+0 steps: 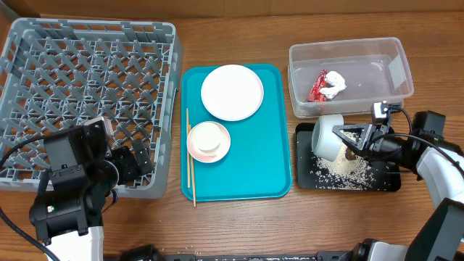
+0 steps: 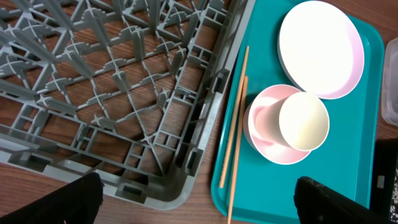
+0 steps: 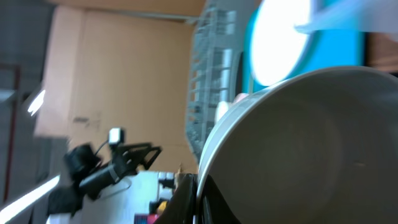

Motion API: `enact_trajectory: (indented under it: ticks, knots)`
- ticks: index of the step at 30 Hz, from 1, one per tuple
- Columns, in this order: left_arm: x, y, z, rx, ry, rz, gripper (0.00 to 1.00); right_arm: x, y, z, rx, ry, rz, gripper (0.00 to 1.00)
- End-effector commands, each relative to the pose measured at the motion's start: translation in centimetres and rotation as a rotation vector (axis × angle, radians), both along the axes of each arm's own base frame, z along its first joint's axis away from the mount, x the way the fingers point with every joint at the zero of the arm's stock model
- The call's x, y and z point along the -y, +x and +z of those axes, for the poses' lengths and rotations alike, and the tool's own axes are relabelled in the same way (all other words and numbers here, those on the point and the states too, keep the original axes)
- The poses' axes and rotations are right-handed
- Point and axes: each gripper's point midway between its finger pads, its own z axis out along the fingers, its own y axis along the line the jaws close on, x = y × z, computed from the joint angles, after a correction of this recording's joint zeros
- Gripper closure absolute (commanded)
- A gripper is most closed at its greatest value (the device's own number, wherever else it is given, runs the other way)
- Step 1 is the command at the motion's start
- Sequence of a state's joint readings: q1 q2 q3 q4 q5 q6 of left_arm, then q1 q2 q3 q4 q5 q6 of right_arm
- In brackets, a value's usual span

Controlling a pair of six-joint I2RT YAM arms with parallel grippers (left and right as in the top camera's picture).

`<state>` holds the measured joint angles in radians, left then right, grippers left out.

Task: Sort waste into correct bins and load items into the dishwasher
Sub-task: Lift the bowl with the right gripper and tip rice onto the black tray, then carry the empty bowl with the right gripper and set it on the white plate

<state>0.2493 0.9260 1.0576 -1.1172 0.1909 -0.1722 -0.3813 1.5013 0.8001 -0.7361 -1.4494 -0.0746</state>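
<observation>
My right gripper (image 1: 346,137) is shut on the rim of a white bowl (image 1: 327,136) and holds it tipped on its side over the black tray (image 1: 389,182). In the right wrist view the bowl (image 3: 298,143) fills the lower right of the frame, its rim between my fingers (image 3: 200,200). Rice grains (image 1: 339,172) lie scattered in the black tray, with a small brown lump (image 1: 351,152) by the bowl's mouth. The red wrapper (image 1: 317,87) and white wad (image 1: 335,83) lie in the clear tub (image 1: 348,49). My left gripper (image 1: 123,165) (image 2: 199,208) is open and empty over the grey rack's (image 1: 87,72) front right corner.
The teal tray (image 1: 264,163) (image 2: 267,180) holds a round plate (image 1: 232,92) (image 2: 320,46), a small cup (image 1: 209,139) (image 2: 303,121) on a small pink dish (image 2: 264,127), and wooden chopsticks (image 1: 190,156) (image 2: 236,130) along its left edge. The rack (image 2: 124,81) holds nothing.
</observation>
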Motion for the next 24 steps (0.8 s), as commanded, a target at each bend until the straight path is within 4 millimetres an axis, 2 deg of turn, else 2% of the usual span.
enact_trajectory:
  ticks: [1, 3, 6, 12, 15, 18, 21, 24]
  knots:
    - [0.0, 0.3, 0.9, 0.028, 0.013, -0.023, 0.0, -0.5, 0.0, 2.5, 0.174, 0.046, 0.044, 0.96]
    - [0.0, 0.3, 0.9, 0.027, 0.013, -0.023, 0.0, -0.3, 0.3, 0.7, 0.057, -0.016, 0.02, 0.96]
    - [0.0, 0.4, 0.9, 0.03, 0.013, -0.023, 0.0, 0.5, 0.6, -2.8, -0.165, -0.151, -0.05, 0.96]
    - [-0.1, 0.4, 0.9, 0.032, 0.014, -0.023, 0.0, -0.4, -0.8, -4.7, -0.159, -0.325, 0.03, 0.96]
    - [-0.1, 0.5, 1.0, 0.035, 0.015, -0.023, 0.0, -1.1, -1.2, -3.9, -0.124, -0.427, 0.113, 0.96]
    - [-0.1, 0.5, 1.0, 0.037, 0.015, -0.023, 0.0, -1.8, -1.0, -1.9, -0.069, -0.529, 0.191, 0.96]
    - [-0.1, 0.6, 1.1, 0.04, 0.016, -0.023, 0.0, -2.4, -0.1, 0.3, -0.01, -0.655, 0.233, 0.96]
    - [-0.1, 0.6, 1.1, 0.04, 0.016, -0.023, 0.0, -4.0, 1.3, 2.7, 0.096, -0.76, 0.268, 0.96]
